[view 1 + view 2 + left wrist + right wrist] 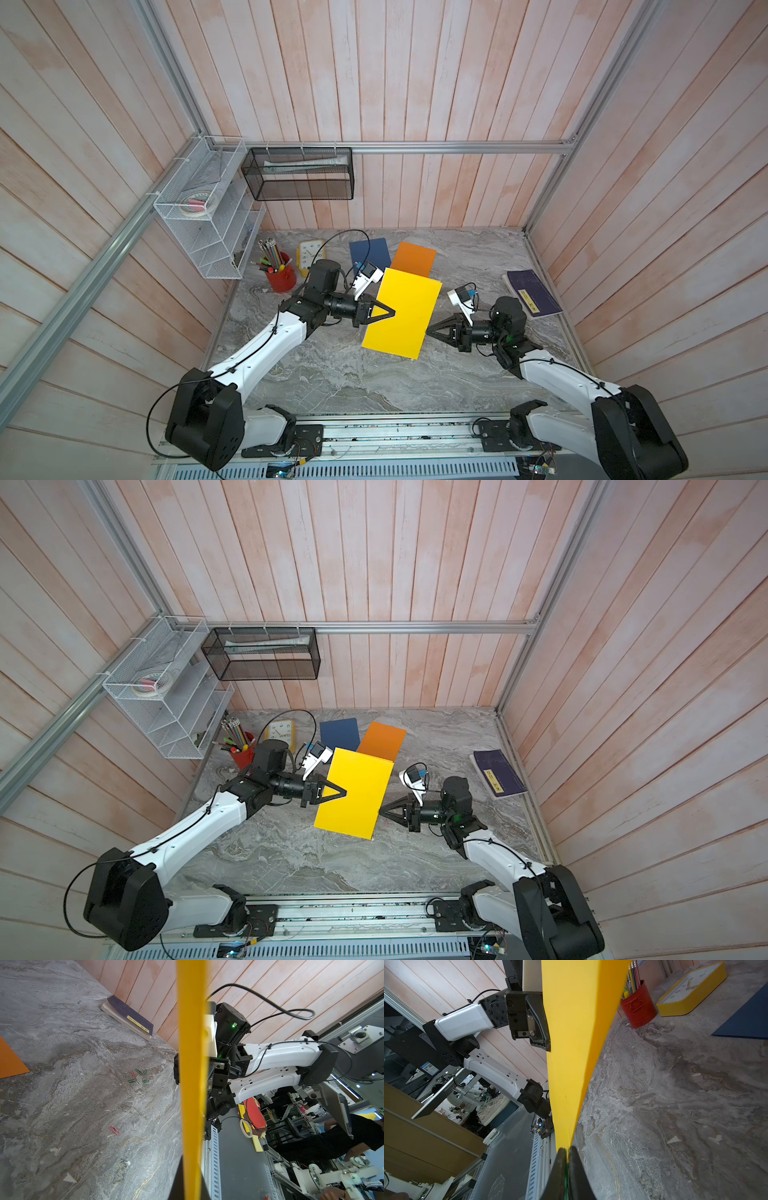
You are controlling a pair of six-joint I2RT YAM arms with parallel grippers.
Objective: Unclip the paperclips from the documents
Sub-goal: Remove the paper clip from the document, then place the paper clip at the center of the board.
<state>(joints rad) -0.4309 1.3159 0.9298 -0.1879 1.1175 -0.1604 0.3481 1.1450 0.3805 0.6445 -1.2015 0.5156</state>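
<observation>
The yellow sheet [404, 328] is held above the tabletop [332, 374] — clamped at opposite edges by the left gripper [393, 312] and right gripper [429, 331].

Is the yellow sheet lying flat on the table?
No, the yellow sheet is held up off the table, with left and right jaws shut on opposite edges.

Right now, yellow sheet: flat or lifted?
Lifted: left claw and right claw grip opposite edges of the yellow sheet, above the table.
</observation>
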